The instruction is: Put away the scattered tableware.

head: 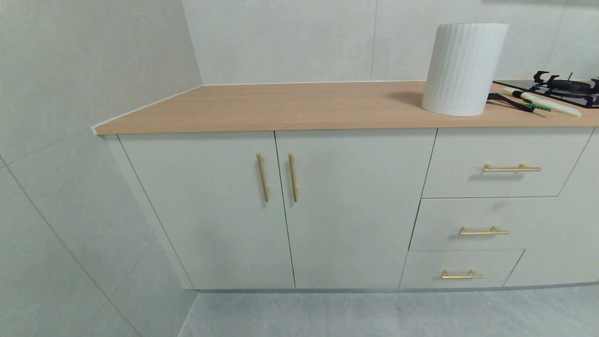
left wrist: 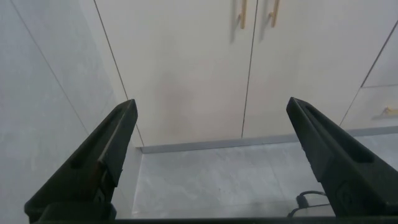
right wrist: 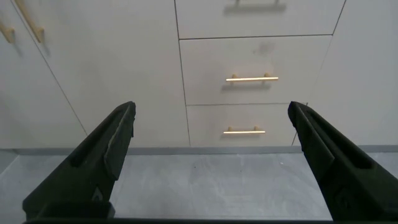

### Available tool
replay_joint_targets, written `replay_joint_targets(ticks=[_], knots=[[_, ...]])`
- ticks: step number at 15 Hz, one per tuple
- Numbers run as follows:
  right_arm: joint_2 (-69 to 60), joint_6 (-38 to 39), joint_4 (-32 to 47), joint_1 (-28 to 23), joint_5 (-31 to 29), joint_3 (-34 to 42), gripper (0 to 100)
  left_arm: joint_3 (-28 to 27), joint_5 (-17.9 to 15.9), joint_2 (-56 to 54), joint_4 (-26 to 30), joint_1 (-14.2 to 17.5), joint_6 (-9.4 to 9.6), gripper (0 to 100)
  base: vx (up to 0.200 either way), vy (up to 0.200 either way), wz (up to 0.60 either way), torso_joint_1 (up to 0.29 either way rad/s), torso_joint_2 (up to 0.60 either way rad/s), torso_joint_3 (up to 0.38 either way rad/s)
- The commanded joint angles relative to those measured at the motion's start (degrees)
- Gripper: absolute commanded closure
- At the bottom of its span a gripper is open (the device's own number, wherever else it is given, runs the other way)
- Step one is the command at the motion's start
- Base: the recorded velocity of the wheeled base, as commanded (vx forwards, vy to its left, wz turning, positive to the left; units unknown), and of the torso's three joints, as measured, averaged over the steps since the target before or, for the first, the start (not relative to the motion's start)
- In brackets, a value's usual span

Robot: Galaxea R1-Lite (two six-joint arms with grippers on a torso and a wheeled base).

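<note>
A pale cabinet [head: 355, 210] with gold handles fills the middle of the head view under a wooden countertop [head: 290, 107]. At the upper right stands a white ribbed container [head: 463, 70], and just beside it, toward the right edge, lie the scattered utensils [head: 543, 103] — one cream, one black-handled. The left gripper [left wrist: 210, 104] and the right gripper [right wrist: 211, 107] both have their fingers spread wide, facing the cabinet front.

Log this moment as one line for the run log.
left gripper open, empty | right gripper open, empty | both face cabinet | utensils on countertop beside white container | drawers shut
</note>
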State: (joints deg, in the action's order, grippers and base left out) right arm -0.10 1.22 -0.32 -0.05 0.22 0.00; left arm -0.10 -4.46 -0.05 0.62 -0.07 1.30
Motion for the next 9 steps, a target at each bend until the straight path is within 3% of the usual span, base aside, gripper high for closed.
replay_joint_targets(ticks=[1,9], knots=[[0.2,0.0,0.1,0.0,0.0,0.0,0,-0.1,0.1,0.0,0.1,0.0,0.01,0,0.0,0.0,0.0,0.0,0.0,0.0],[0.1,-0.3,0.1,0.0,0.2,-0.1,0,-0.1,0.2,0.0,0.1,0.0,-0.69,0,0.0,0.0,0.0,0.0,0.0,0.0]])
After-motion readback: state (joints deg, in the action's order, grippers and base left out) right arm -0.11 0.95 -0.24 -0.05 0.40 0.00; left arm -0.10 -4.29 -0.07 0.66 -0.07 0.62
